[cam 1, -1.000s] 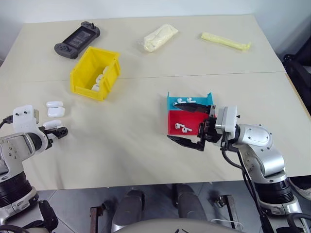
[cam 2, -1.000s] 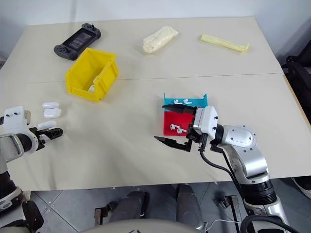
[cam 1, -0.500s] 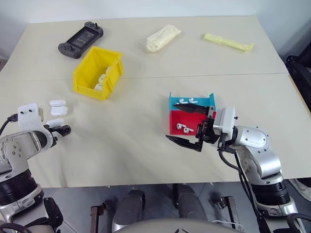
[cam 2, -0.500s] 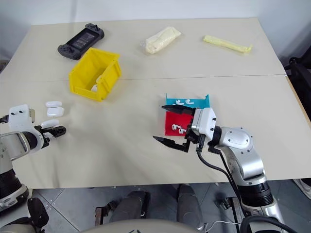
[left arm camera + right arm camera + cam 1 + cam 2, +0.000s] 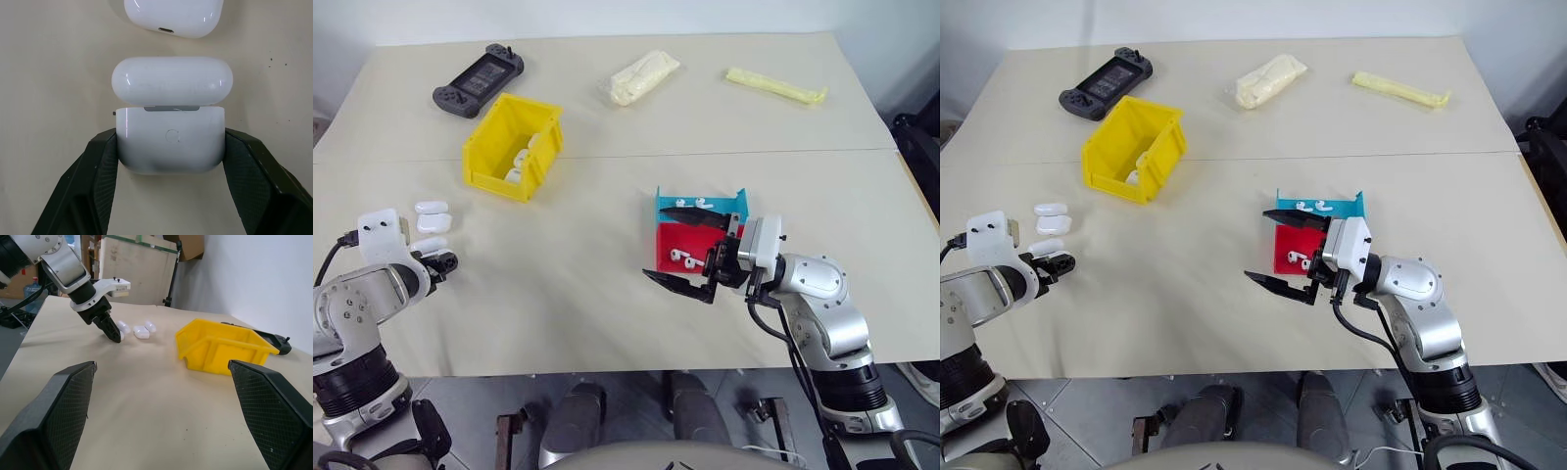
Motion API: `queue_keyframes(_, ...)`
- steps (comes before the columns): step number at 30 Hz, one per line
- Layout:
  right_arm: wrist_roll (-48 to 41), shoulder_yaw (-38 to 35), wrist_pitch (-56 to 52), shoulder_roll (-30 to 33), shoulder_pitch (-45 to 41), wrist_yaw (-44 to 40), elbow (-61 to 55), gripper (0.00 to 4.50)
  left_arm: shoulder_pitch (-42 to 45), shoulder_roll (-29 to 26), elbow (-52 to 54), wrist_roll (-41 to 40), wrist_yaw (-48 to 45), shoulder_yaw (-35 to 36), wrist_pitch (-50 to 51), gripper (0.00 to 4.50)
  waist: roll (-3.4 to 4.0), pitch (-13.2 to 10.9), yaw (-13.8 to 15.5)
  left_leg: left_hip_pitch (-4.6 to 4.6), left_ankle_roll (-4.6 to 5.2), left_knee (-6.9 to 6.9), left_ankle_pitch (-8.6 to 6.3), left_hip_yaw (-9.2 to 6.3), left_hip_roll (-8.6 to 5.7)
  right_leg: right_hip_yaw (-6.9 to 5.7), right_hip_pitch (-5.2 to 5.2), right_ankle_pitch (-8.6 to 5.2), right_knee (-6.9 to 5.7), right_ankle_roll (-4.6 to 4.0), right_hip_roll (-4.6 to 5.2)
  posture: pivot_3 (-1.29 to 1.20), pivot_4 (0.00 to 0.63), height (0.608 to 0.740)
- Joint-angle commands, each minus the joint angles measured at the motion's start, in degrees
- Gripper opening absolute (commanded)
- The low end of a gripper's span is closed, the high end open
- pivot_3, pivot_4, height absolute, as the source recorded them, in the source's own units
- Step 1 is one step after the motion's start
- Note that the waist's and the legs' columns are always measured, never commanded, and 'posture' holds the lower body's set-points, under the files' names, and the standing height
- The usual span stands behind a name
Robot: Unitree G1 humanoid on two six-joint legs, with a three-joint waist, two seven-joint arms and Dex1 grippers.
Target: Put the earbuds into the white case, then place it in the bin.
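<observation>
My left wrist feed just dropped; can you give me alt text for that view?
The left pincer is shut on a white case, one black finger on each side, with the case's lid flipped open on the beige table. Another white case lies just beyond it.

**Case, earbuds, bin**

My left gripper holds a white case [image 5: 170,139] near the table's left edge, lid flipped open. Earbuds [image 5: 682,258] lie in the red and blue trays mid-table. The yellow bin [image 5: 512,147] sits far left, holding white cases.
</observation>
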State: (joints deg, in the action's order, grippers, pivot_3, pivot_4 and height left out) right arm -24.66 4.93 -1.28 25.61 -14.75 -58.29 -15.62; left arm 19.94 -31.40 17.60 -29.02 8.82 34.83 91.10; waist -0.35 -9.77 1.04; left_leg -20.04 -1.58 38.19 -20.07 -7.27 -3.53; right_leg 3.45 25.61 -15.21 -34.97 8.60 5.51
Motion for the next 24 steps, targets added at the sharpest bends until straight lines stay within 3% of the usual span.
queue_keyframes(1, -0.3, 0.6, 1.2, -0.6, -0.7, -0.2, -0.7, 4.5, -1.2, 0.8, 0.8, -0.9, -0.1, 0.8, 1.4, 2.77, 0.01, 0.0, 0.0, 0.0, 0.0, 0.0, 0.0, 0.0, 0.0, 0.0, 0.0, 0.0, 0.0, 0.0, 0.0, 0.0, 0.15, 0.74)
queue_keyframes(4, -0.5, 0.5, 1.1, -0.5, -1.1, -0.5, -0.2, 4.5, 0.0, 1.8, 5.2, -1.7, -5.2, 3.9, -0.4, 2.77, -0.01, 0.0, -0.2, -0.02, 0.0, -0.01, 0.0, 0.0, 0.0, -0.01, 0.0, 0.0, -0.01, 0.0, -0.02, 0.0, 0.15, 0.74)
queue_keyframes(9, -1.2, -0.4, 1.0, 0.7, -1.6, -1.8, 0.5, 4.5, -6.5, 2.2, 13.4, -7.2, -17.7, 6.6, -13.0, 2.77, -0.08, 0.0, -0.8, -0.1, -0.02, 0.0, -0.01, 0.0, 0.07, -0.07, 0.01, 0.0, 0.07, 0.0, -0.02, 0.0, 0.15, 0.74)
queue_keyframes(13, -1.8, -1.9, 0.0, 3.2, -2.0, -3.1, 0.3, 4.5, -14.9, 4.2, 19.2, -17.2, -36.5, 12.1, -29.7, 2.77, -0.06, 0.0, -1.5, -0.1, -0.03, -0.04, -0.04, 0.05, 0.14, 0.0, 0.02, 0.0, 0.14, -0.01, -0.04, 0.0, 0.15, 0.74)
queue_keyframes(18, -2.5, -5.7, -1.2, 7.9, -2.4, -3.7, 1.0, 4.5, -16.9, 7.9, 16.1, -14.2, -53.4, -0.3, -52.9, 2.77, -0.05, -0.1, -0.7, -0.07, -0.03, 0.0, -0.03, 0.32, 0.11, -0.15, -0.13, 0.0, 0.48, -0.08, -0.04, 0.0, 0.15, 0.74)
queue_keyframes(24, -2.8, -12.7, -2.6, 13.0, 3.3, -1.7, -1.4, 4.5, -12.6, 11.5, 9.8, -12.7, -62.3, -15.6, -63.0, 2.77, -0.08, 0.0, 0.3, -0.13, 0.07, 0.03, -0.03, 0.32, 0.05, -0.18, -0.18, 0.07, 0.6, -0.1, -0.03, 0.0, 0.15, 0.74)
